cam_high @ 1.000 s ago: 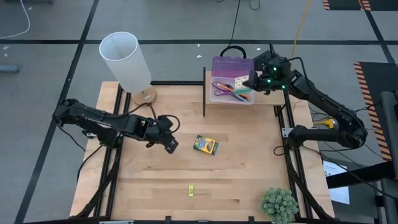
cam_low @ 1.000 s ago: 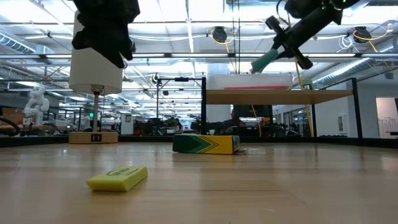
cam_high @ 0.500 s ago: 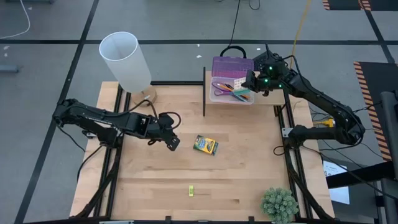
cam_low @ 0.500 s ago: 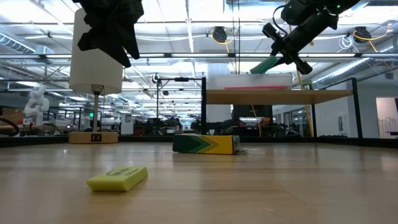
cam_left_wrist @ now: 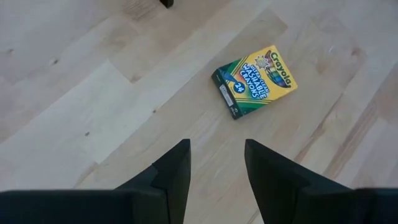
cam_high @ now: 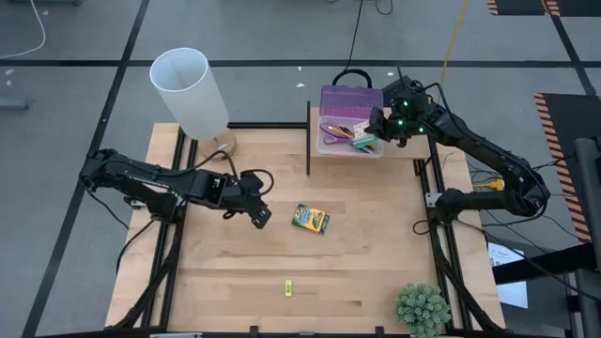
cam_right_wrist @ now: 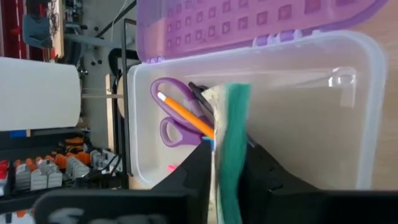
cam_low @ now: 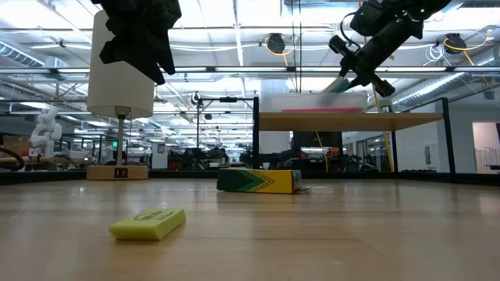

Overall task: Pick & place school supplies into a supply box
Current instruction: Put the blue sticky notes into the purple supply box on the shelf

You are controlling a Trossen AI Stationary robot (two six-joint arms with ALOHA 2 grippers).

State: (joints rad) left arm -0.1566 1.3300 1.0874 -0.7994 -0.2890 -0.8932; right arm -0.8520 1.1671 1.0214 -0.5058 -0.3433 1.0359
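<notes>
- Right arm stretched toward the table's far edge, wrist angled down; right gripper [cam_high: 378,126] at the far right corner, raised well above table level in the low view.
- Right fingers [cam_right_wrist: 268,176] clamped on a thin green-edged block [cam_right_wrist: 230,143].
- Left arm reaches in from the left side; left gripper [cam_high: 260,216] hangs over mid-table, fingers [cam_left_wrist: 176,171] parted, nothing between them.

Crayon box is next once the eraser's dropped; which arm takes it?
Probably the left. Its tool hangs open just beside the crayon box, which shows right ahead in the left wrist view. The right tool is over the supply box, shut on the eraser block.
</notes>
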